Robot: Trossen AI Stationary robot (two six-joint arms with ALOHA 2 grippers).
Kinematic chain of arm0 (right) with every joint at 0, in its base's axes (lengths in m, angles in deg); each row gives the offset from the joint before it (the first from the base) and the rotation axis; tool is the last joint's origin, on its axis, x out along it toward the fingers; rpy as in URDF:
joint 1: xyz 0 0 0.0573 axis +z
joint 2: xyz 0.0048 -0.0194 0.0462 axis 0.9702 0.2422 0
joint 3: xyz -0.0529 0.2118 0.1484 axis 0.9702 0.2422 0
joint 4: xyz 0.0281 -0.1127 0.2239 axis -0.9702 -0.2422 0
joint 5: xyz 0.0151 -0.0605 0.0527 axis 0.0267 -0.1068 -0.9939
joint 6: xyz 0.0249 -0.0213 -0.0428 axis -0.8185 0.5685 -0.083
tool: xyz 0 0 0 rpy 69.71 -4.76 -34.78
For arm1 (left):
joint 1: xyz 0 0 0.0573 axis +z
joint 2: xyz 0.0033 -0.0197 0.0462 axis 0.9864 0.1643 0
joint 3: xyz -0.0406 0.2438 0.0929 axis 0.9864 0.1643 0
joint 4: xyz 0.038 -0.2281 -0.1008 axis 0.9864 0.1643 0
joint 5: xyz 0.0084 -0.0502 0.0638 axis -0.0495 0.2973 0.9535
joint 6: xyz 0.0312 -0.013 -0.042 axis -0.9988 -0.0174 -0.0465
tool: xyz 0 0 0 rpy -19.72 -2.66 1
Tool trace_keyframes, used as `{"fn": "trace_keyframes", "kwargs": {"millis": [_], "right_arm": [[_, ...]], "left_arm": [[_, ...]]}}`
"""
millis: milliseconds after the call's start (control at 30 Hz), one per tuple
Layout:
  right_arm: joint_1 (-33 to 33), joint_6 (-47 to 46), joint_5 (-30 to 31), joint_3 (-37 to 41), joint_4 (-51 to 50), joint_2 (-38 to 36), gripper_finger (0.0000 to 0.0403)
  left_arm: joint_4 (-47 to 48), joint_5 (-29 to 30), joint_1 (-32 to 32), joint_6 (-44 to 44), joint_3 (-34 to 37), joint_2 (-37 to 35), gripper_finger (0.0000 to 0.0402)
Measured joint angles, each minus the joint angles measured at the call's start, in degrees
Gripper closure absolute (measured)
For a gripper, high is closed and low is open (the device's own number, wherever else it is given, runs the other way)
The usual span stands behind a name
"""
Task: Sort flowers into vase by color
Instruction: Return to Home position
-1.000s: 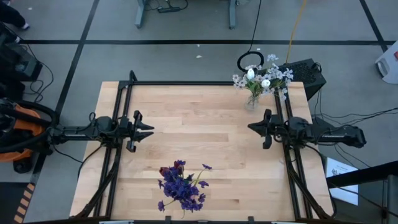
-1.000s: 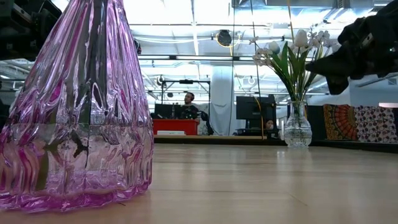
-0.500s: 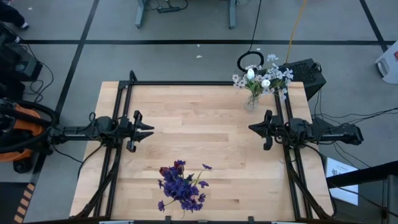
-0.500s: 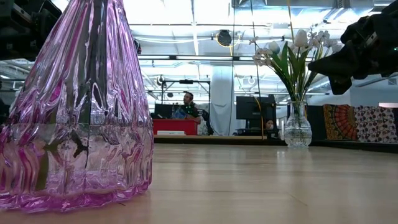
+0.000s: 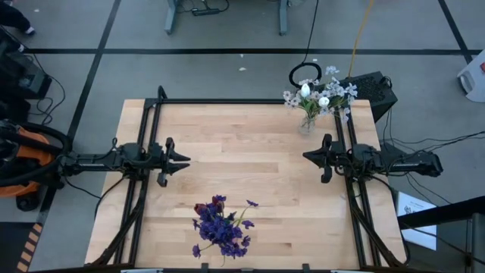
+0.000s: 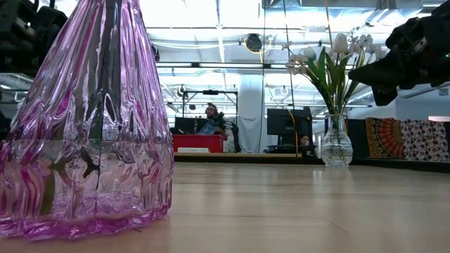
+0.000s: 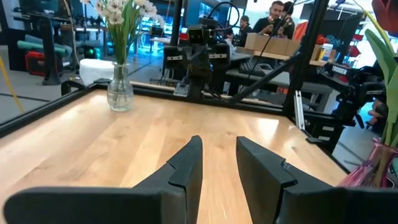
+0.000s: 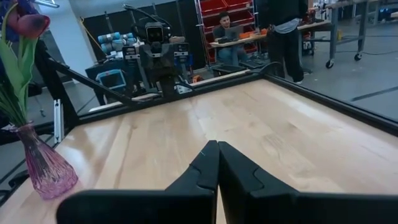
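Note:
A clear glass vase (image 5: 307, 123) stands at the table's far right corner, holding white blossom sprays and white tulip buds (image 5: 319, 92). It also shows in the low view (image 6: 336, 144) and the left wrist view (image 7: 119, 93). A ribbed purple glass vase (image 6: 91, 140) stands at the near edge. It holds purple blossom clusters and dark red tulips (image 5: 221, 226) and shows in the right wrist view (image 8: 46, 171). My left gripper (image 5: 186, 159) hovers open over the table's left half (image 7: 217, 152). My right gripper (image 5: 305, 156) hovers shut at the right side, near the clear vase (image 8: 217, 152).
Bare wood (image 5: 246, 155) lies between the two grippers. Black frame rails (image 5: 144, 136) run along the table's left, right and far sides. Beyond the table are shelves, monitors and people (image 6: 211, 116).
My left gripper has moved a little lower. The vases and flowers have stayed where they were.

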Motion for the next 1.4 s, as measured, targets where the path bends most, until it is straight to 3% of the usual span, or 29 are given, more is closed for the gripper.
{"fn": "trace_keyframes", "kwargs": {"millis": [400, 833, 1400], "right_arm": [[0.00, 1.70, -1.05, 0.00, -0.28, 0.02, 0.0403], [0.00, 7.75, -8.07, 0.00, -1.16, 0.05, 0.0403], [0.00, 8.81, -7.89, 0.00, -1.22, 0.48, 0.0403]], "left_arm": [[0.00, 0.00, 0.02, -0.02, 0.02, 0.00, 0.0299], [0.00, 0.00, 0.00, -0.04, 0.00, 0.00, 0.0299], [0.02, 0.00, 0.00, -0.04, 0.00, 0.00, 0.0299]]}}
